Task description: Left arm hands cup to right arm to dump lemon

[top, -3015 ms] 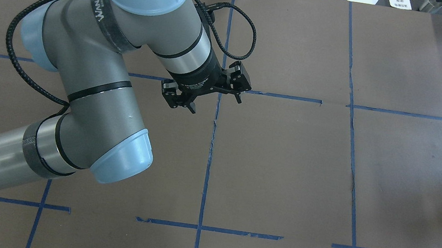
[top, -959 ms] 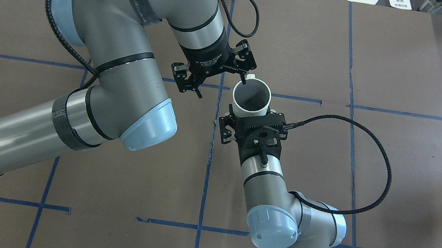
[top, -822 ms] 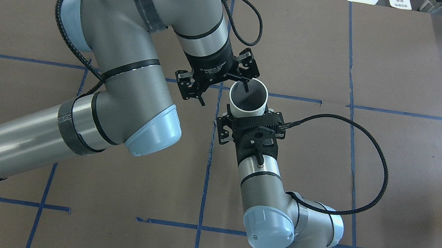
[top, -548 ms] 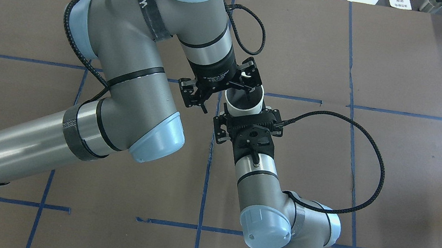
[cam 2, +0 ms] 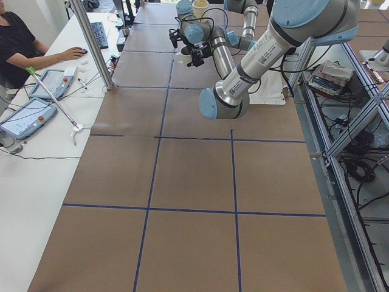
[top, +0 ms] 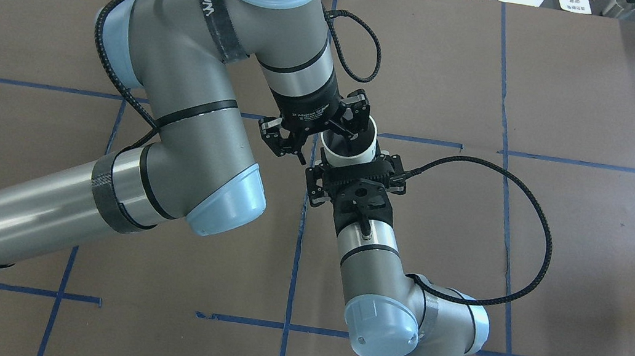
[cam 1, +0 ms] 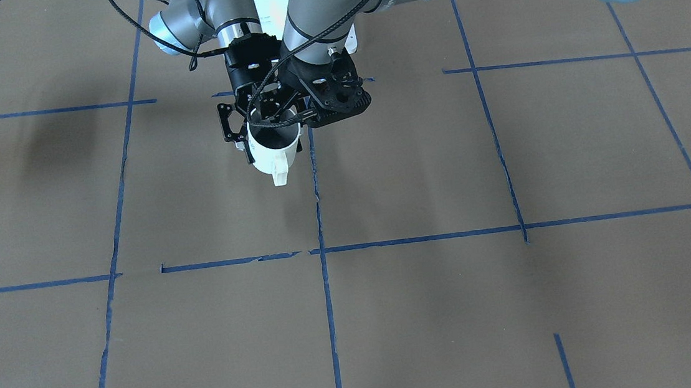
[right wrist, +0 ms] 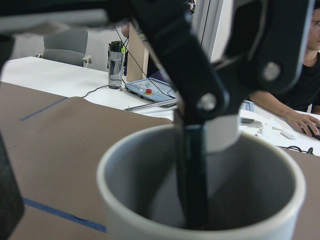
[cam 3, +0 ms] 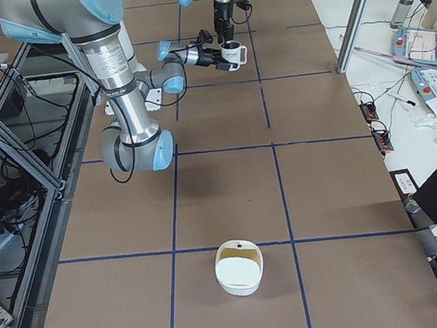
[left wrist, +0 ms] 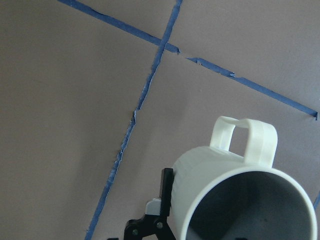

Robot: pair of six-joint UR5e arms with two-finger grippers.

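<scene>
The white cup (top: 353,153) is held upright in the air over the table's middle, mouth up. My right gripper (top: 354,163) is shut on its body from the near side. My left gripper (top: 325,145) is open and comes down at the cup's rim. One finger (right wrist: 192,175) reaches inside the cup; the other stays outside its wall. The cup's grey inside looks empty in the left wrist view (left wrist: 235,180). Its handle (cam 1: 280,173) points away from the robot. The lemon shows in no view.
A white bowl (cam 3: 239,269) with a pale yellow inside stands on the brown paper far toward the robot's right end. An operator sits at a side table with tablets (cam 2: 27,115) across from the robot. Blue tape lines cross the table.
The right arm brought the cup from the far right to the middle. In the last second the left gripper moved right and down until one finger entered the cup's mouth.
</scene>
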